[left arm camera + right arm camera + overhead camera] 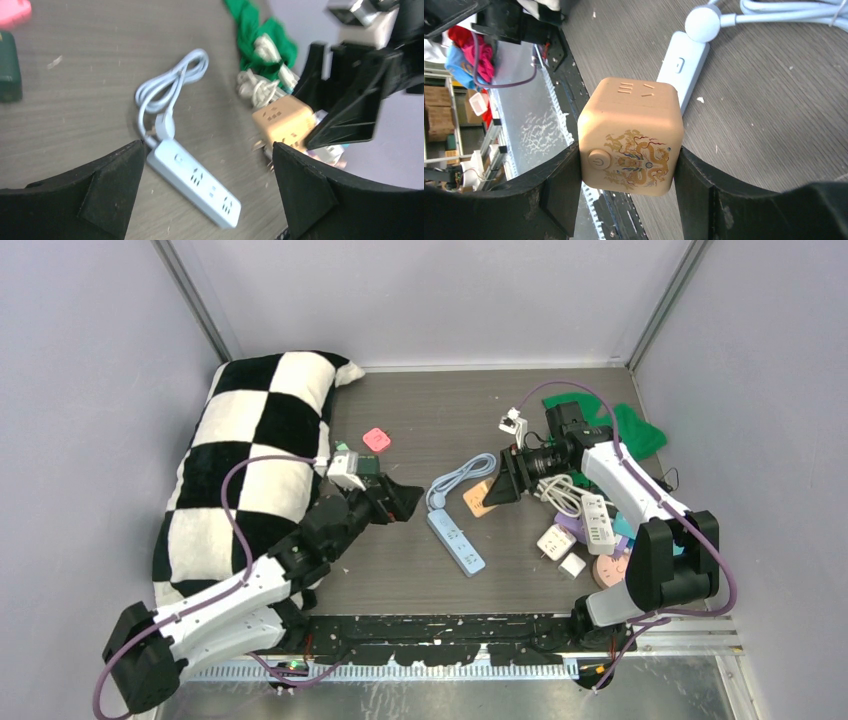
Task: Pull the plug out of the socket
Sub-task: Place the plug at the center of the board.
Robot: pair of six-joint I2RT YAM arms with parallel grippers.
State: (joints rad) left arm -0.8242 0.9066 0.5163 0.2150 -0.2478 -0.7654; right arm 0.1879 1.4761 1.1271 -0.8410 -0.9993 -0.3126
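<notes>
My right gripper (629, 190) is shut on a tan cube socket (631, 135) printed with a dragon, held well above the table (440, 430). From above the socket (480, 498) shows as an orange block at the right fingers. Nothing is plugged into its visible faces. A pale blue round plug (702, 22) lies on the table beside its own blue power strip (681, 65), cable looped behind. My left gripper (207, 190) is open and empty, hovering left of the strip (195, 182) and plug (165, 124), apart from the socket (282, 122).
A black-and-white checkered pillow (250, 460) fills the left side. A pink piece (377, 439) lies behind the left gripper (405, 502). White adapters and cords (598, 520) and a green cloth (635, 430) crowd the right side.
</notes>
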